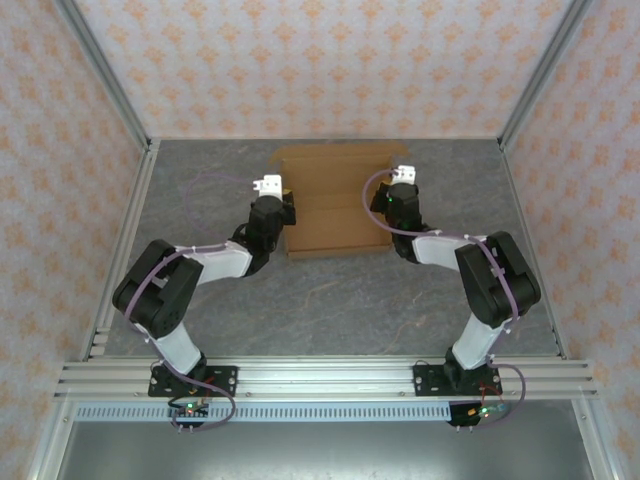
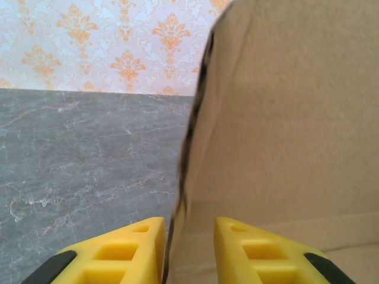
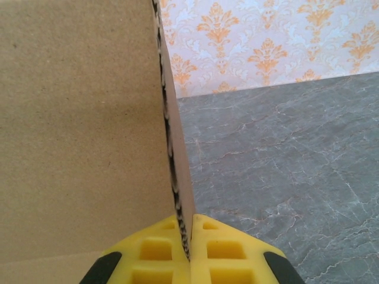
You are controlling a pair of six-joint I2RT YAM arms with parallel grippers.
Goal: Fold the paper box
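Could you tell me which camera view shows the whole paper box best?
The top external view: the paper box lies whole between both arms. The left wrist view gives one raised wall between the left gripper's parted fingers; the right wrist view gives the opposite wall pinched by the right gripper.

Brown corrugated-cardboard paper box (image 1: pixel 335 205) on the grey marbled tabletop (image 1: pixel 330 300), toward the far middle, close before the patterned back wall (image 1: pixel 320 60). Between the two arms, both reaching in from the near edge. At the box's left side, yellow-fingered left gripper (image 2: pixel 189 228), one finger on either side of an upright side panel with slack around it; bare tabletop to its left, box floor to its right. At the box's right side, yellow-fingered right gripper (image 3: pixel 190 228), fingers pressed against the upright panel from both sides; box floor left, tabletop right.
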